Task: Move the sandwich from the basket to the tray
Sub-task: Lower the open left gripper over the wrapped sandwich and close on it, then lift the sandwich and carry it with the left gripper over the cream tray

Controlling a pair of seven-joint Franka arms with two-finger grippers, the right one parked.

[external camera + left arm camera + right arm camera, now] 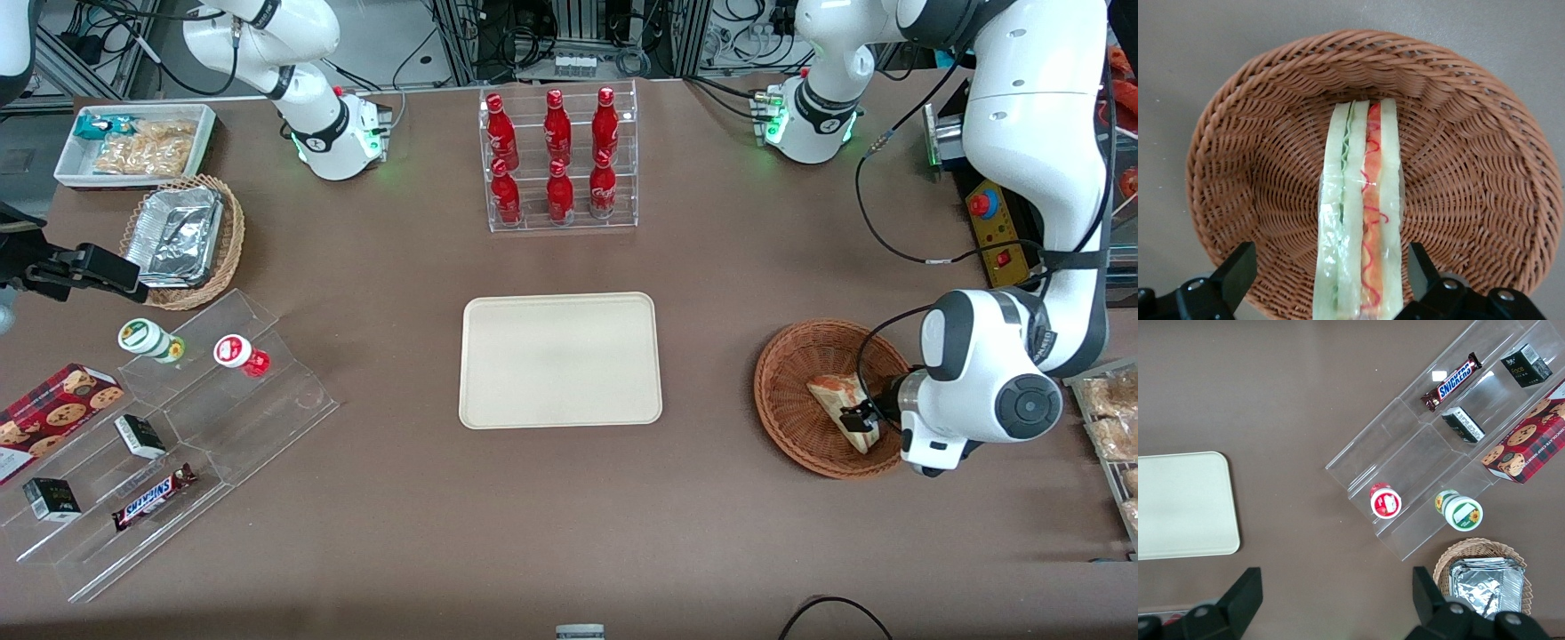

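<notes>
Sandwich (1361, 220) in basket (1258, 173), gripper (1331, 280) jaws spread astride

A pale sandwich (1360, 220) showing green and red-orange stripes is lying in a reddish-brown woven basket (1258, 167), black gripper (1331, 270) straddling it.

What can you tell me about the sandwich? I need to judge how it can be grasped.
The sandwich is a wedge of pale bread slices with green and red-orange filling, seemingly wrapped in clear film. It lies in the reddish-brown woven basket, cut edge facing the wrist camera, touching the basket's floor. The gripper is low over it, open, one finger on each side of the wedge, not yet touching it. The tray holds nothing.
</notes>
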